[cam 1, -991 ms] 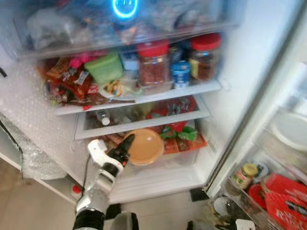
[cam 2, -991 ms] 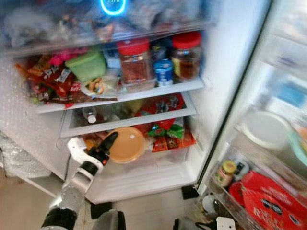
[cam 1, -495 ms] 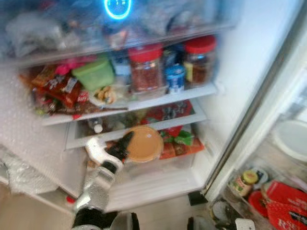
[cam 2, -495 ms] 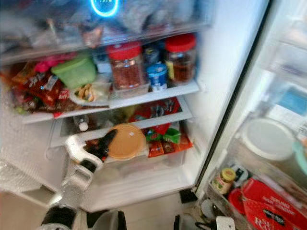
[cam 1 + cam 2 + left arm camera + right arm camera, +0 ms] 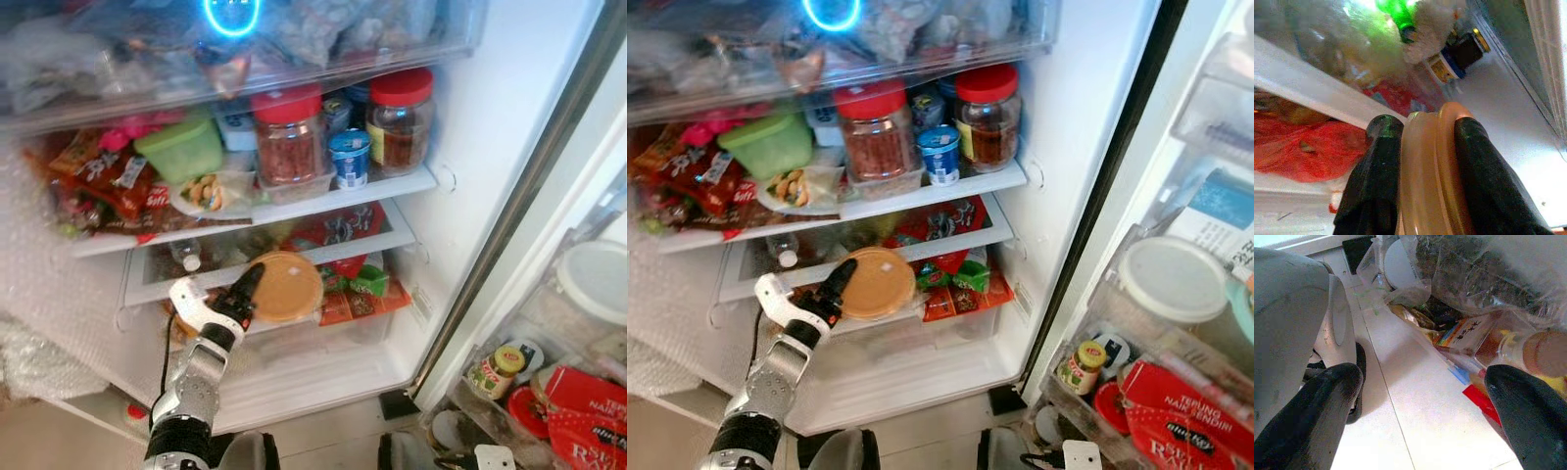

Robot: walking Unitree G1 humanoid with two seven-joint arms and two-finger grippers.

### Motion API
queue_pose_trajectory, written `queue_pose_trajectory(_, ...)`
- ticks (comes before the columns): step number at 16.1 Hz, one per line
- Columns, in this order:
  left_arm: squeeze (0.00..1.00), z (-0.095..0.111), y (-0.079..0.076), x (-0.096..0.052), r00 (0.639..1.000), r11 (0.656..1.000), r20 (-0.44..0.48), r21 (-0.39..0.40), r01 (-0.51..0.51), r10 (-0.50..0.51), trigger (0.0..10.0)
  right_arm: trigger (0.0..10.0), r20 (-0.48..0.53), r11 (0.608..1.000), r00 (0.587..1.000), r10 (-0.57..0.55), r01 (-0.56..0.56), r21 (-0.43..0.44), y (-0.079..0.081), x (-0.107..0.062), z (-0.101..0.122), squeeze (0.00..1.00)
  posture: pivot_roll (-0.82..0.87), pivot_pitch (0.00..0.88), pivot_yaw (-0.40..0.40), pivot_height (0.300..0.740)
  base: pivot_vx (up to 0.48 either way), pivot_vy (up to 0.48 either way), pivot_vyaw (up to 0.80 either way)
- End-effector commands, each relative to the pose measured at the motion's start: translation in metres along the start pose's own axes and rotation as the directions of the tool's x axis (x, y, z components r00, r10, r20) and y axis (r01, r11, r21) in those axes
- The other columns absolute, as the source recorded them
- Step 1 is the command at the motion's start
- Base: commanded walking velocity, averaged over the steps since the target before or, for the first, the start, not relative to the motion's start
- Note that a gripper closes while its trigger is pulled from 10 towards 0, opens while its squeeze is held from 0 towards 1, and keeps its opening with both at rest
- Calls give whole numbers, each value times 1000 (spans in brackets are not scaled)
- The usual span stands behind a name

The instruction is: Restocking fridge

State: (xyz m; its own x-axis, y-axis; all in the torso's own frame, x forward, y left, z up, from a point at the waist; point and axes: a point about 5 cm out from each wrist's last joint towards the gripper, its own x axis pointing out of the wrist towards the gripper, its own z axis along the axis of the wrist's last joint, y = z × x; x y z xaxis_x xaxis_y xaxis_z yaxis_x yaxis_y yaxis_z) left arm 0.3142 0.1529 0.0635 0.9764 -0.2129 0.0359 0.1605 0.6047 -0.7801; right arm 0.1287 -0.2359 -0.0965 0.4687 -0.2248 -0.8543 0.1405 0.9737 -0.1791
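left claw [image 5: 247, 292] clamped on rim of tan lidded tub [image 5: 285, 287] | tub held on edge, disc facing out, at lower drawer [image 5: 323, 333] front; drawer lies just ahead | right claw [image 5: 1415, 406] spread wide, nothing held

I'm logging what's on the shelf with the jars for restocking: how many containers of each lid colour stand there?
Red-lidded jars: 2, left jar and right jar
Blue-lidded tubs: at least 2
Green-lidded box: 1
Total: at least 5

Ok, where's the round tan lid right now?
The round tan lid is clamped in the left gripper at the front of the fridge's lower drawer, just left of the red and green snack packets.
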Motion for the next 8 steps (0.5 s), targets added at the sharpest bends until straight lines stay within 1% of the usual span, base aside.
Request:
queue_pose_trajectory(1,0,6,-2,5,1000,1000,30,-1,1,-1,10000,10000,-21,1000,1000,17,-17,10,6,-1,-6,0,-39,70,86,638,0,0,0)
queue_pose_trajectory(5,0,7,-2,11,999,1000,34,-3,-7,7,10000,10000,-22,1000,1000,22,-22,7,6,-1,-6,0,-45,69,87,638,0,0,0)
queue_pose_trajectory(8,0,7,-2,11,999,1000,38,0,-9,9,10000,10000,-24,1000,999,22,-22,7,7,-1,-7,0,-46,70,88,638,0,0,0)
